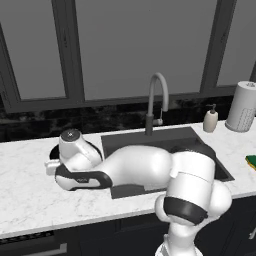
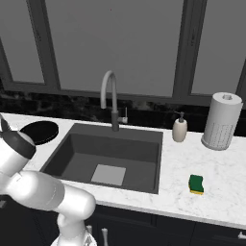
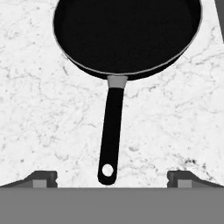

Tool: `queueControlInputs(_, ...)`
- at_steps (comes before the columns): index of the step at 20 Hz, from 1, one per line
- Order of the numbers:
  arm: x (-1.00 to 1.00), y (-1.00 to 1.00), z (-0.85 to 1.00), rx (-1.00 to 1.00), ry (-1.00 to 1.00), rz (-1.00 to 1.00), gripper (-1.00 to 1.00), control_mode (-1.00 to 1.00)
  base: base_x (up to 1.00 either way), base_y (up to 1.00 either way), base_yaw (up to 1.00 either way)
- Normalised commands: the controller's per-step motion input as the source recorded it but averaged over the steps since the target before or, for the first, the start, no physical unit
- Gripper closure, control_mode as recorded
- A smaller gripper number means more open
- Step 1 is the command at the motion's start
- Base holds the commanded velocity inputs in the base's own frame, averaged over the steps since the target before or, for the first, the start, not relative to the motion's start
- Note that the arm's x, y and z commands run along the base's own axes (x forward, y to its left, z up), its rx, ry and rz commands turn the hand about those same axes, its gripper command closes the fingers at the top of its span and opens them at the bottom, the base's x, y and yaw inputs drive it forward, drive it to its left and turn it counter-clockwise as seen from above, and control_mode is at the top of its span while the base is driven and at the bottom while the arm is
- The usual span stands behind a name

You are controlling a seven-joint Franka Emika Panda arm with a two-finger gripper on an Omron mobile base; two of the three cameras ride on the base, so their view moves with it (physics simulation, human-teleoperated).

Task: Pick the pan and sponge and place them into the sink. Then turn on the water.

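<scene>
One pan (image 3: 127,35) lies flat on the white marbled counter (image 3: 39,109), left of the sink (image 2: 144,144), with its black handle (image 3: 111,131) running straight toward the hand camera; the hole at the handle's end sits between the two dark fingertips (image 3: 43,178). The gripper (image 3: 111,180) hovers over that end with its jaws spread wide, one tip on each side of the handle and neither touching it. In the right base view the pan shows as a dark disc on the counter just beside the basin's left rim, partly behind the arm's white wrist.

Across the basin, the sponge (image 2: 196,184) rests green side up on the counter, near the front edge and well apart from the pan. The sink itself holds nothing but the pale square patch (image 2: 108,174) on its floor. Behind it the grey gooseneck faucet (image 2: 110,98) arches over the basin. A white soap pump bottle (image 2: 180,129) and a paper towel roll (image 2: 222,121) stand to the right, along the dark backsplash below the window.
</scene>
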Motion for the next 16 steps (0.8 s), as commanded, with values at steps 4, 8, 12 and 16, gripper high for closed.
queueControlInputs(4,0.21,0.03,-0.32,0.00,0.00,0.00,-1.00,-1.00,0.00,0.00,0.00)
queueControlInputs(8,0.23,0.04,-0.21,0.00,0.00,0.00,-1.00,-1.00,0.00,0.00,0.00)
queueControlInputs(12,0.22,0.13,-0.16,0.00,0.01,0.00,-1.00,-1.00,0.00,0.00,0.00)
queueControlInputs(16,0.05,0.16,-0.19,0.00,0.04,0.00,-1.00,-1.00,0.00,0.00,0.00)
